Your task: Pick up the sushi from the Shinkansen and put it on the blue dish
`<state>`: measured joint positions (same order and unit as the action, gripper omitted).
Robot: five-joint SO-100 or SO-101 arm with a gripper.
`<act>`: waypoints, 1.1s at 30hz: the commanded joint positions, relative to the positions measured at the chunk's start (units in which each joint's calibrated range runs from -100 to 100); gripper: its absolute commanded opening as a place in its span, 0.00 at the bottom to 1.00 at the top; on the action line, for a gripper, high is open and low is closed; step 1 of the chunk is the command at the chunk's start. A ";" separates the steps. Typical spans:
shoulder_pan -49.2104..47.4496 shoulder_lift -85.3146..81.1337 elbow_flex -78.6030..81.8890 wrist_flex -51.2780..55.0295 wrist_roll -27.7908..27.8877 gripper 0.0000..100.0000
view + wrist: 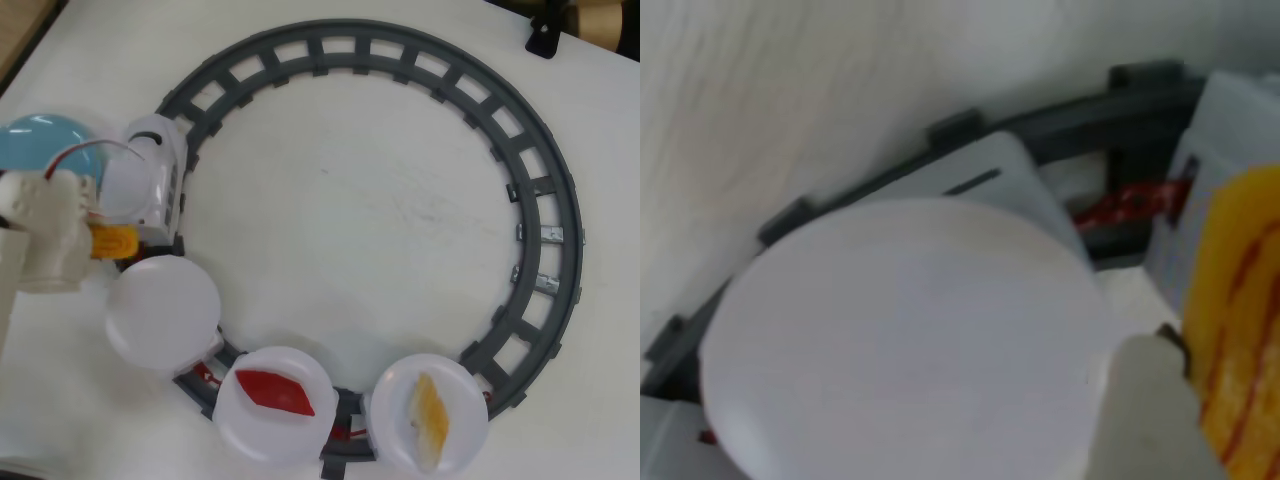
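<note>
My white gripper comes in from the left edge of the overhead view and is shut on the orange-yellow sushi. It holds the sushi just left of the white Shinkansen and above the first white dish, which is empty. The blue dish lies at the upper left, partly hidden by my arm. In the wrist view the sushi fills the right edge beside one white finger, with the empty white dish below.
A grey ring of track carries the train. The second white dish holds a red diamond piece. The third dish holds a pale yellow wedge. A dark object stands at the top right.
</note>
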<state>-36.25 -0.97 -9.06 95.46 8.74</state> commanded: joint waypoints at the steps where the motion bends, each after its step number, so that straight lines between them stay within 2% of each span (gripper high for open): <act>1: -4.86 3.91 -10.24 0.12 -1.16 0.10; 8: -12.26 19.26 -25.66 0.12 -1.42 0.10; 17: -16.66 36.76 -51.27 3.69 -1.11 0.10; 33: -17.54 49.95 -60.92 1.23 -0.95 0.10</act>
<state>-53.74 48.88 -65.23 97.56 7.71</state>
